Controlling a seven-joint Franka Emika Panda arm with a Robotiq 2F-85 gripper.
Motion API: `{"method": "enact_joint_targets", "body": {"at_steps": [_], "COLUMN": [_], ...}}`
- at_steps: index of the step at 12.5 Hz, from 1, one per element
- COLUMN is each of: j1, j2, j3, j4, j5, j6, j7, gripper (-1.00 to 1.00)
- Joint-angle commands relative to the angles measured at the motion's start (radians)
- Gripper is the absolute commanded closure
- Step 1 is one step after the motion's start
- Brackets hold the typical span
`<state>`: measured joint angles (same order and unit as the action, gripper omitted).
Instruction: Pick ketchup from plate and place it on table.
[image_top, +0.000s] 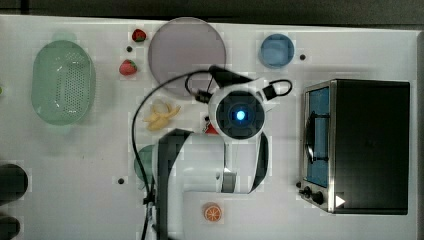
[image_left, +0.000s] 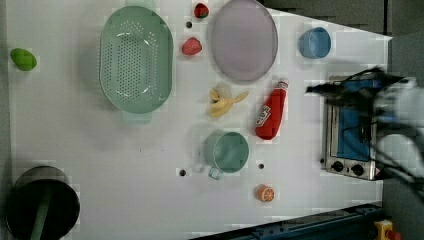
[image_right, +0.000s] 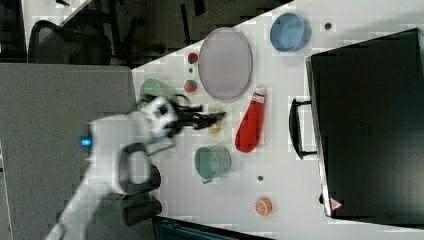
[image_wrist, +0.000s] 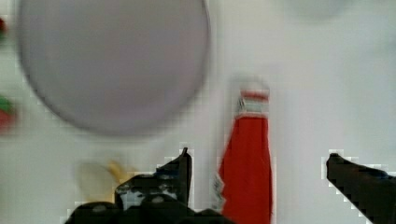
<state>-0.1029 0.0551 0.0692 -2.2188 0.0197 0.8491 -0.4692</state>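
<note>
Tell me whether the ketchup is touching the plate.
Apart. In the left view, bare table shows between the ketchup cap and the plate rim.

Red ketchup bottle (image_left: 270, 113) with white cap, lying flat on the white table (image_left: 75, 145), cap toward the bare, pale lilac round plate (image_left: 243, 39), just beside its rim.

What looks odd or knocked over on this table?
The ketchup lies flat on its side on the table instead of standing, its cap toward the plate. A peeled banana lies loose beside it. Nothing looks spilled or broken.
</note>
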Motion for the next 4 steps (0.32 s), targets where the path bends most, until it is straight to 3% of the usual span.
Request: {"method": "enact_joint_targets", "body": {"at_steps": [1, 4], "j1": [0.003, 0.005], "j2": [-0.076, -0.095], "j3": [0.029, 0.031], "j4": [0.143, 0.321], "j5": [0.007, 0.004], "j6": [-0.228, -0.53], "j7": [0.262, 0.395], "gripper": [-1.0, -1.0]}}
